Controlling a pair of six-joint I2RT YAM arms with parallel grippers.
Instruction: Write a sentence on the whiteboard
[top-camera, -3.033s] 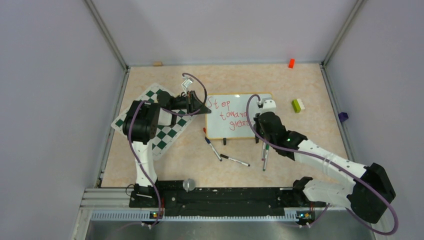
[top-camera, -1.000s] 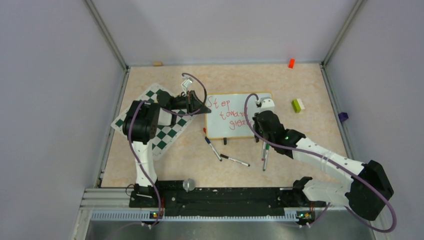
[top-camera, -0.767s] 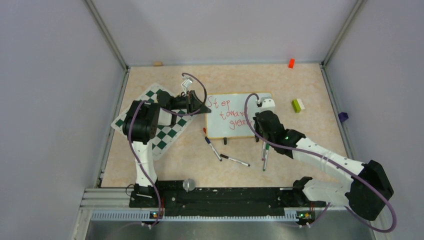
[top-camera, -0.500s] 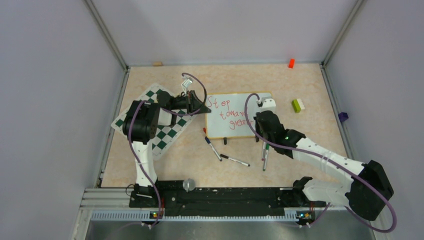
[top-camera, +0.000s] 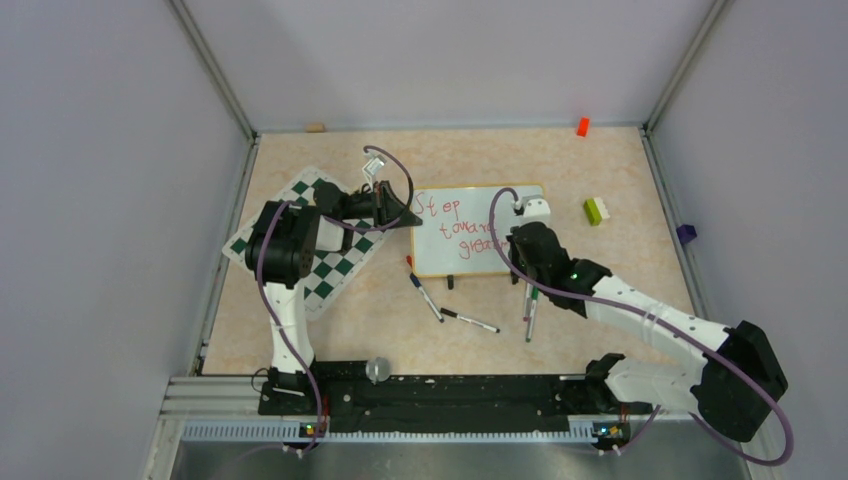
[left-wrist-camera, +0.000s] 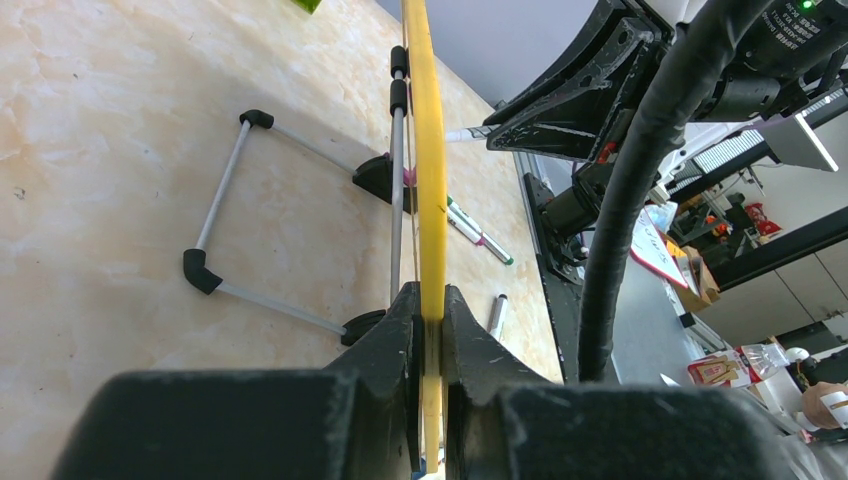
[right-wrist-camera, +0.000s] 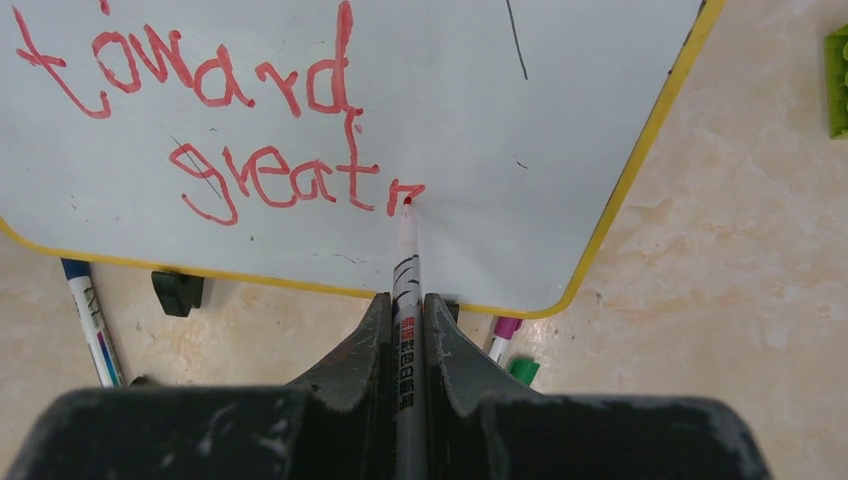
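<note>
Red handwriting on the board (right-wrist-camera: 560, 120) read "toward" and, below it, "great" followed by a small unfinished stroke; in the top view the line above looked like "Step". This sentence (right-wrist-camera: 270, 185) filled the left and middle of the white face. The board lay near the middle of the surface (top-camera: 600, 270), its frame yellow in both wrist views.

The right fingers (right-wrist-camera: 372, 335) were clenched on a marker (right-wrist-camera: 405, 270), whose red tip touched the board at that last stroke. Black print ran along its barrel, too small to read. The left fingers (left-wrist-camera: 395, 330) gripped the board's left edge, seen end-on, with wire legs and black feet behind it.

Four loose markers (top-camera: 470, 321) lay on the surface near the board's front edge, two of them partly under the right arm. A green-and-white chequered mat (top-camera: 315, 240) lay to the left beneath the left arm, a green block (top-camera: 596, 210) just right of the board, and a red block (top-camera: 582, 126) by the far wall.
</note>
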